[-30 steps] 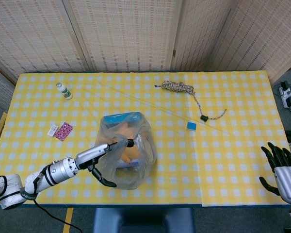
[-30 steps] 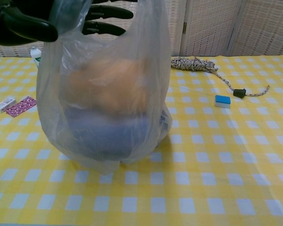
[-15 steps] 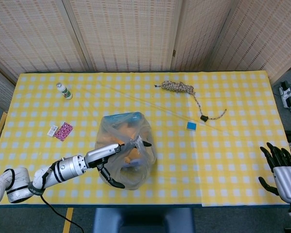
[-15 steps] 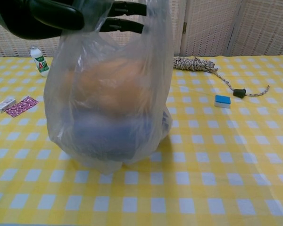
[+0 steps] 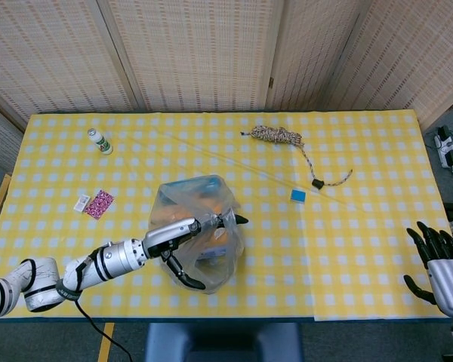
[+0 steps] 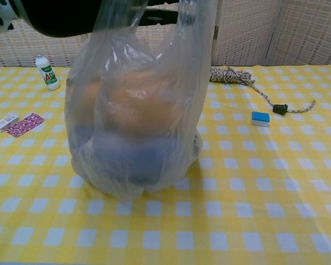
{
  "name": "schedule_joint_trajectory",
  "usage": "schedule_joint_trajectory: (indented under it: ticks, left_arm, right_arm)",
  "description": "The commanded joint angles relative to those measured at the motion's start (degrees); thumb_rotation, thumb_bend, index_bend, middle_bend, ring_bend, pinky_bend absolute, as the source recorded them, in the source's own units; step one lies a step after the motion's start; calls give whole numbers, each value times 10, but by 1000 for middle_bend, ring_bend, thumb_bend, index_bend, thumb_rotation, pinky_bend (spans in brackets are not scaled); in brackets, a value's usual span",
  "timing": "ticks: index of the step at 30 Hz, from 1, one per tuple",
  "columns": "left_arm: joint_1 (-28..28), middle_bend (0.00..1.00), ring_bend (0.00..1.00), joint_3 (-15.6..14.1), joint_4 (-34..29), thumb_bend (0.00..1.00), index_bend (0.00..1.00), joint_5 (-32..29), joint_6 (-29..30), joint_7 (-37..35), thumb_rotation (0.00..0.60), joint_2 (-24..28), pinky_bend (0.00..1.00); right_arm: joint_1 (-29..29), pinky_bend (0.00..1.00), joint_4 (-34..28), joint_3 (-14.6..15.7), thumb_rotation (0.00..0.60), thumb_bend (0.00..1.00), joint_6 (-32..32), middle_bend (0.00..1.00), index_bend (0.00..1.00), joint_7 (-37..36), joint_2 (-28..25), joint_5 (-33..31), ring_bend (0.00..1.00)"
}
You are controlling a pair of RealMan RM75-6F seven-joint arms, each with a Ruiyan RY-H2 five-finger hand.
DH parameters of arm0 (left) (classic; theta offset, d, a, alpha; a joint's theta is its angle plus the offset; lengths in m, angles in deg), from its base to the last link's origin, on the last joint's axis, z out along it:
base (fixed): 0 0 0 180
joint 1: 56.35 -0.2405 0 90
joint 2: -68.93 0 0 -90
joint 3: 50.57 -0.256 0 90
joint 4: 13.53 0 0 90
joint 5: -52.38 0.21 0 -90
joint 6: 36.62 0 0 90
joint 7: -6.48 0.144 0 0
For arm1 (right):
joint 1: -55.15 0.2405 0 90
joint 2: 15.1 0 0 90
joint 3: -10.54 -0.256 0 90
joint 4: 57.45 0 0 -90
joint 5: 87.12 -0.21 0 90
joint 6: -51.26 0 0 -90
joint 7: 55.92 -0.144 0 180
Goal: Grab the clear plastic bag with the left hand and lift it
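From the head view, the left hand [image 5: 187, 243] grasps the top of the bag [image 5: 198, 234], which sits well below the rope [image 5: 281, 136]; the right hand [image 5: 438, 264], far right of the bag, hangs released. In the chest view, the bag's base touches the table [image 6: 254, 210], so the thin film could slip through the fingers as the load comes on

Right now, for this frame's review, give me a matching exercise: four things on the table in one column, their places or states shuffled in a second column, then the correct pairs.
Things:
1. clear plastic bag
2. small white bottle
3. coiled speckled rope
4. small blue block

Places or states:
A. far left of the table
B. held at its top by the left hand
C. just in front of the rope's black end
D. far middle of the table

Pairs: 1-B, 2-A, 3-D, 4-C
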Motion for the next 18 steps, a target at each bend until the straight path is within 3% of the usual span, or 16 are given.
schedule_joint_trajectory:
  ticks: [1, 7, 18]
  left_arm:
    - [7, 85, 22, 1, 5, 59, 55, 0, -5, -8, 600, -8, 97]
    - [24, 85, 33, -6, 11, 63, 56, 7, -20, -32, 600, -18, 118]
    - [51, 85, 31, -15, 11, 65, 48, 20, -2, -144, 600, -8, 188]
  right_arm:
    - [-2, 0, 0, -1, 600, 328, 3, 0, 0, -2, 0, -1, 0]
    - [0, 0, 2, -2, 600, 327, 0, 0, 0, -4, -1, -3, 0]
    - [-1, 0, 2, -2, 600, 327, 2, 0, 0, -7, -2, -2, 0]
